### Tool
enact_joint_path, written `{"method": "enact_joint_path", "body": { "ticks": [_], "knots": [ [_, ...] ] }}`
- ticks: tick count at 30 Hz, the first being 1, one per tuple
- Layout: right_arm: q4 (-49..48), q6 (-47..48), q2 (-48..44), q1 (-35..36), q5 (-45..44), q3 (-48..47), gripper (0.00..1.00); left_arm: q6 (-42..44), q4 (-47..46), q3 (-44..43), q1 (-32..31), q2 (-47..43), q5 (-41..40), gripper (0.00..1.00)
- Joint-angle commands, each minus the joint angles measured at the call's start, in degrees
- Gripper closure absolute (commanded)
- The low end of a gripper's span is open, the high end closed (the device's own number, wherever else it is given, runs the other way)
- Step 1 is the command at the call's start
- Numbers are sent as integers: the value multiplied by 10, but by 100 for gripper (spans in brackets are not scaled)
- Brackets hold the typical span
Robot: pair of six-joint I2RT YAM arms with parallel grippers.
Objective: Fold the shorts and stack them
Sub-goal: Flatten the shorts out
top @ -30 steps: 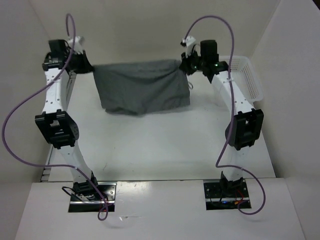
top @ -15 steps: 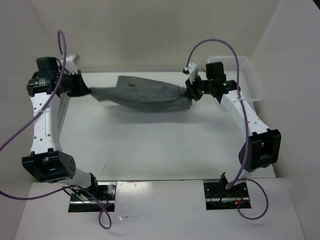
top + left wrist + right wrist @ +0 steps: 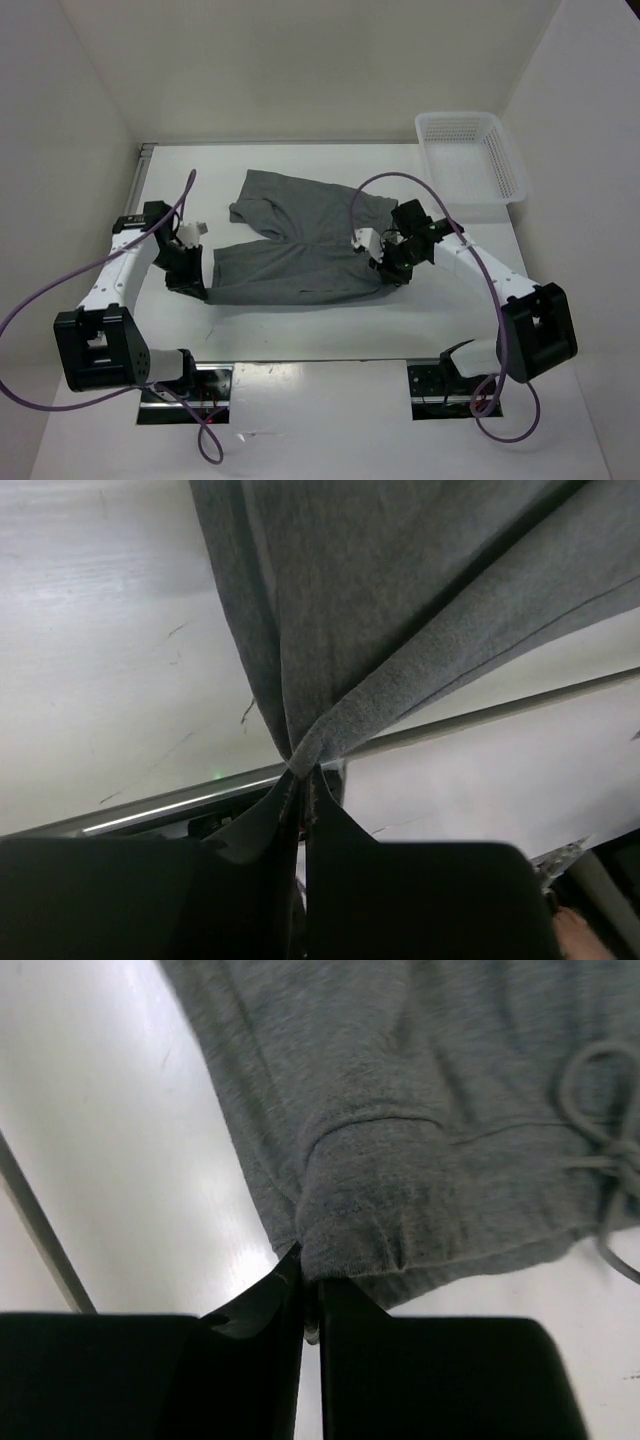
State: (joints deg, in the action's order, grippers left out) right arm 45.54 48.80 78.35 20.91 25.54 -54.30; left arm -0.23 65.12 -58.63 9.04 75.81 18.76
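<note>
left gripper [image 3: 188, 268] and right gripper [image 3: 386, 262]: both jaws clenched on the near edge of the shorts [image 3: 300, 250], one at each end. a second ago the cloth hung stretched in the air at the far side; its far part now lies on the desk [image 3: 300, 320], the near edge still held above it, far-left corner rumpled. judgement: laying-out still under way, fold not begun. desk white, enclosed by white walls; mesh basket [image 3: 503, 160] far right, apart from the shorts.
</note>
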Motion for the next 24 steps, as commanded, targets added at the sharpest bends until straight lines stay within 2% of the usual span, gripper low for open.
{"method": "enact_joint_path", "body": {
  "ticks": [1,3,4,5,6,9,10,12,13,16,17,19,24],
  "knots": [
    [45,82,-32,26,-51,24,89,2,2,27,-26,-29,-73,93],
    [56,82,-38,45,-51,24,76,2,2,33,-42,-29,-80,92],
    [70,90,-38,51,-51,30,67,2,8,33,-52,-29,-80,89],
    [80,99,-38,62,-51,35,52,2,8,27,-60,-29,-80,86],
    [89,108,-44,69,-64,35,29,2,13,27,-68,-29,-89,73],
    [132,151,-52,69,-89,29,17,2,41,14,-92,-22,-102,60],
    [139,159,-61,69,-99,21,17,2,51,7,-97,-22,-102,56],
    [144,178,-103,69,-123,-1,15,2,44,-26,-97,-17,-109,56],
    [133,178,-120,69,-124,-7,15,2,27,-39,-76,-7,-109,54],
    [54,166,-174,40,-103,-25,15,2,-66,-91,-47,34,-115,47],
    [20,143,-180,40,-95,-25,15,2,-135,-91,-47,48,-123,47],
    [-49,79,-162,40,-56,-31,18,2,-211,-91,-54,94,-133,47],
    [-90,-6,-59,83,-41,-62,20,2,-256,-119,-95,192,-145,43]
  ]
}}
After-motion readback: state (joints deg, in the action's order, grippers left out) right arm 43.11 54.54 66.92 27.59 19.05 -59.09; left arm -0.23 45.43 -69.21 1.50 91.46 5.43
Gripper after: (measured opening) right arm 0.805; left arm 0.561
